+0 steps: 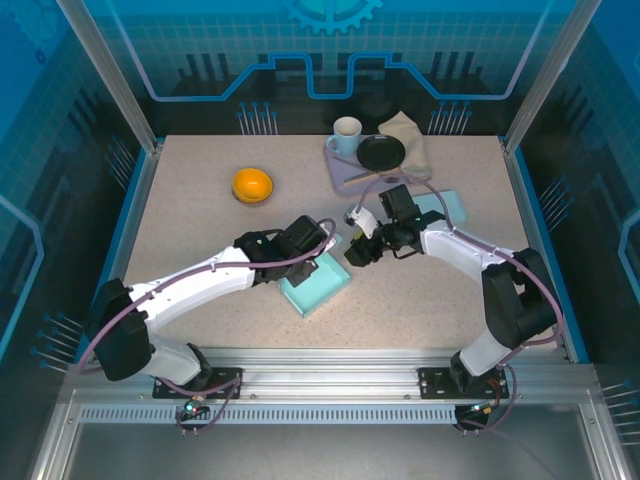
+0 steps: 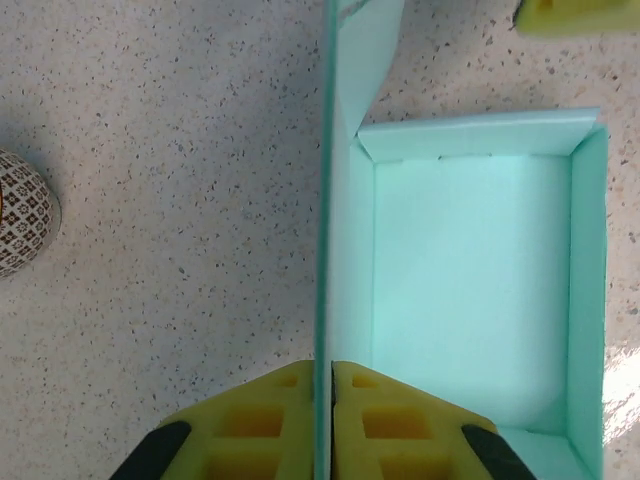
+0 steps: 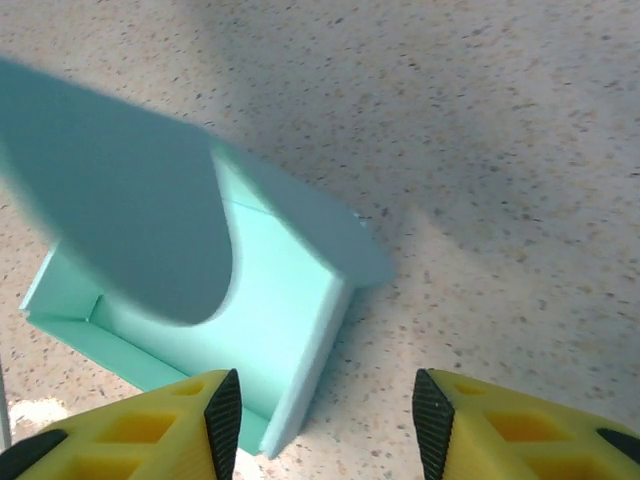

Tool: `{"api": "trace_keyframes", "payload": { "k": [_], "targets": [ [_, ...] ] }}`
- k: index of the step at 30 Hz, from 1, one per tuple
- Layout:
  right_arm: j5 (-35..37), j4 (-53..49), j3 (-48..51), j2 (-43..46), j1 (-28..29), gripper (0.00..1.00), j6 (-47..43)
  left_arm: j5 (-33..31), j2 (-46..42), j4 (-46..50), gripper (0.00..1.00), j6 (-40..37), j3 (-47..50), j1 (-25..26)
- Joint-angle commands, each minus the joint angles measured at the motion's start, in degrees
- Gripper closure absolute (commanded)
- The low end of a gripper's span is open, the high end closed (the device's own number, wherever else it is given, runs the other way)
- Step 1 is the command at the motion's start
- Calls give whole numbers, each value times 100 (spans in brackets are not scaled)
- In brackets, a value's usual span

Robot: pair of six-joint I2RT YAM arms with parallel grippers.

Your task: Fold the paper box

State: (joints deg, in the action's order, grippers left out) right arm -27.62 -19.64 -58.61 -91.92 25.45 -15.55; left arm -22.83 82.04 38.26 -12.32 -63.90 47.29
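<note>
Fingers [image 2: 270, 420] of left gripper [image 2: 322, 372] clamped on upright side wall of paper box [image 2: 470, 290]. Right gripper [image 3: 320, 400] fingers apart, just beside box. Box mid-table [image 1: 200, 230], open side up.

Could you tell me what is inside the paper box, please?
Inside the paper box, the visible teal floor is bare. The left hand, pinching a side wall, hides the near corner, so that part is unknown.

Speckled beige table [image 1: 190, 222], blue panel walls [image 1: 200, 50], aluminium frame [image 1: 330, 362].
</note>
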Motion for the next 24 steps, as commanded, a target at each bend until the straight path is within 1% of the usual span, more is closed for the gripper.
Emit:
{"api": "trace_keyframes", "payload": {
  "k": [1,2,5,8,10,13,15,18,22,24],
  "targets": [
    [-630,-91,-12,-12,155,49,-98,68,-101,-235,92,-42,-33,-18],
    [-689,-7,36,6,185,49,-87,149,-162,-277,92,-81,-11,-16],
    [-412,125,118,107,163,49,-18,309,-369,-293,95,-142,39,-18],
    [-159,245,224,473,-124,49,-134,428,-600,-267,98,-286,133,-17],
    [-178,369,278,726,-423,50,-241,598,-787,-268,99,-416,215,-18],
    [-192,463,230,955,-774,49,-678,931,-1006,-252,100,-585,280,-4],
    [-316,428,164,946,-904,49,-1257,1078,-1083,-221,100,-669,268,-9],
    [-463,215,43,828,-902,49,-2017,1167,-1111,-142,100,-739,212,-8],
    [-738,149,-68,704,-797,49,-2181,1201,-1150,-92,100,-790,180,-9],
    [-719,169,-61,644,-649,49,-2242,1267,-1194,-138,100,-801,199,-8]
  ]
}}
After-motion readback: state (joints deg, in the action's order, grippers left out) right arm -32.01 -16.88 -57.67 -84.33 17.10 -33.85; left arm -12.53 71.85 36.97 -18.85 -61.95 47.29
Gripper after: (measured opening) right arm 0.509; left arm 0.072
